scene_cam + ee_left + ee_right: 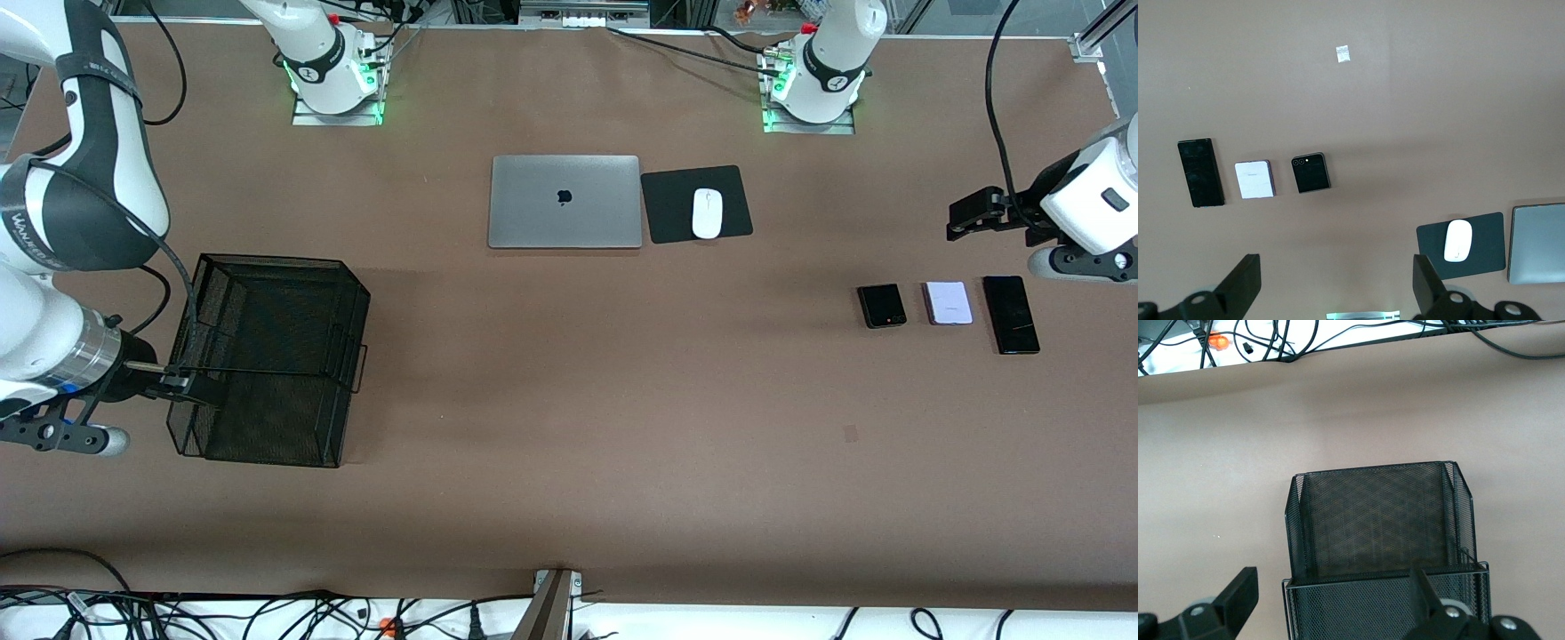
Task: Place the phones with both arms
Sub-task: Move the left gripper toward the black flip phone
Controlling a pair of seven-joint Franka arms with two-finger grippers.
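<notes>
Looking down from the front view, a brown table (569,427) holds three phones in a row toward the left arm's end: a small squarish black phone (881,305), a pale lavender-white phone (947,302) just beside it, and a longer slim black phone (1010,314) at the row's outer end. The left gripper (965,216) hovers over the table near the row, holding nothing. A closed silver laptop (565,202) bearing a dark apple logo lies mid-table, with a white mouse (707,213) on a black mouse pad (696,204) beside it. The right gripper (182,384) hangs over the rim of a black mesh basket (267,356). Lettering on the right arm is too small to read.

The left wrist view shows the left gripper's fingers (1241,283) spread wide and empty above bare table, the three phones lying flat, apart from them.

The right wrist view shows the right gripper's fingers (1238,593) wide apart and empty over the basket's wall.
</notes>
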